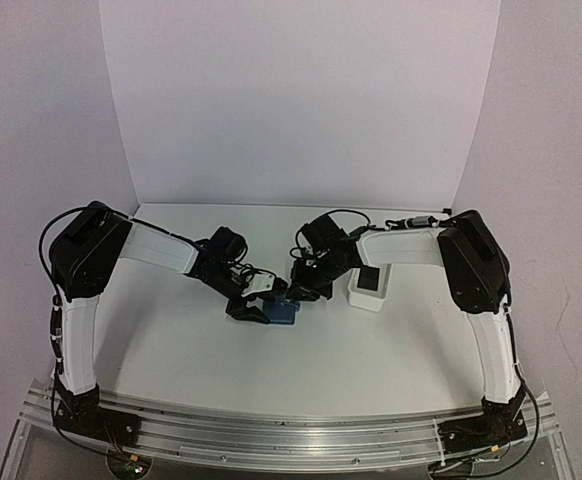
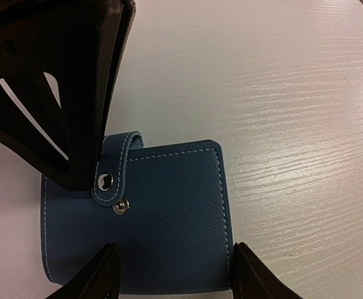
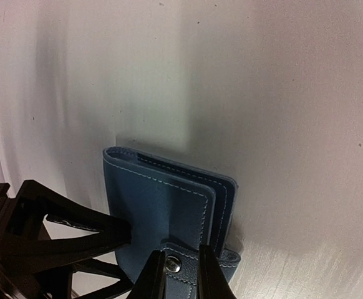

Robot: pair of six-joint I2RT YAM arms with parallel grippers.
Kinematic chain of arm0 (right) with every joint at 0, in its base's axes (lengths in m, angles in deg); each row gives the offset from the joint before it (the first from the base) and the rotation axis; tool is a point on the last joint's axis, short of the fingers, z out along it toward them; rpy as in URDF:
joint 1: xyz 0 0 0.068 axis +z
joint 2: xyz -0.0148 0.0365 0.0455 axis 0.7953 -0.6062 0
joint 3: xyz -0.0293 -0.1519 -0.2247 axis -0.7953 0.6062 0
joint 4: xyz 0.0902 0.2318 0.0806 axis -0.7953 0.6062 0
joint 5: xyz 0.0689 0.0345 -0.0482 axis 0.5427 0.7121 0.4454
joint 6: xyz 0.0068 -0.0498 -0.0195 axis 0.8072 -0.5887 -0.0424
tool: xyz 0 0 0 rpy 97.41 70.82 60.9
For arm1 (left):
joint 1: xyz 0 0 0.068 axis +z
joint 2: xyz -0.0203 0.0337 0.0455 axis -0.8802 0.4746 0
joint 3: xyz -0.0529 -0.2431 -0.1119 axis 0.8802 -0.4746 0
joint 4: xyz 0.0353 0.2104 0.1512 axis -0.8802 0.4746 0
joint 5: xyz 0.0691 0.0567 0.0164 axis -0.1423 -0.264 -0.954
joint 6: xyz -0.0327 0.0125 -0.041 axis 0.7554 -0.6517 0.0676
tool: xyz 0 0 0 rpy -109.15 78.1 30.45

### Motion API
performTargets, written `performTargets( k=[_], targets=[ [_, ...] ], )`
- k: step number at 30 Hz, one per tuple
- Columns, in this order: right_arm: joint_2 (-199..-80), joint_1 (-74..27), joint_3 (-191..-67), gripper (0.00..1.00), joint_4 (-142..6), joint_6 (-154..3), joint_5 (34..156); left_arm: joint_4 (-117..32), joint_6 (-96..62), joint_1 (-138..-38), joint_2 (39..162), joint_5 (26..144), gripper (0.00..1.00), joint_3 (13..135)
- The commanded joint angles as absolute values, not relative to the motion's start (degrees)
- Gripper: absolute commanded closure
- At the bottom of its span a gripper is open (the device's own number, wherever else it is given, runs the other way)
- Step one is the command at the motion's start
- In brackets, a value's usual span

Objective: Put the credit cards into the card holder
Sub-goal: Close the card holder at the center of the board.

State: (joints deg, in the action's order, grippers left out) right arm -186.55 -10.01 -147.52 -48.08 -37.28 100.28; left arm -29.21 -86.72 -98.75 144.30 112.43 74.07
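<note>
Both arms reach inward and meet over the card holder (image 2: 169,230), which lies closed and flat on the table (image 2: 281,93). The left arm (image 1: 156,245) comes in from the holder's left with its wrist angled down. The left gripper (image 2: 175,277) is spread wide, 1 finger at each side of the holder's near end; whether they touch the leather cannot be told. The right arm (image 1: 411,243) bends in from the holder's right. The right gripper (image 3: 180,274) is narrowed to a slim gap and pinches the snap tab (image 3: 175,265).

In the left wrist view 2 metal studs show, 1 on the tab and 1 on the cover just beside it, not joined. The right gripper's black finger hides the holder's far left corner, and the holder's near edge shows just inside the bottom of the frame. Near the holder's right stands a white tray (image 1: 356,297) with a dark rectangle (image 1: 370,281) in it, too small to identify.
</note>
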Motion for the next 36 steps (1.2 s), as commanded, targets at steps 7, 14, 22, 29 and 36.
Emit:
performTargets(
  k=[7, 14, 22, 29, 36],
  targets=[
    [-188.57, -9.12, -148.64, 0.84, -49.61, -37.11, 102.49, -15.94, -91.49, -95.46, 145.25, 115.96, 0.38, 85.60],
    [-188.71, -9.08, -147.94, 0.84, -49.58, -37.61, 102.00, -8.50, -90.16, -93.27, 146.87, 117.48, 0.39, 91.62],
    [-188.65, -9.05, -147.26, 0.85, -49.61, -37.12, 100.95, -8.62, -33.38, -91.99, 152.96, 117.48, 0.32, 99.78],
    [-189.19, -9.09, -147.59, 0.85, -49.68, -36.87, 99.68, -0.18, -29.99, -91.64, 160.60, 114.27, 0.35, 107.07],
    [-189.95, -9.04, -146.49, 0.87, -50.98, -35.62, 99.57, 3.82, -22.89, -90.72, 163.23, 120.95, 0.41, 105.78]
  ],
)
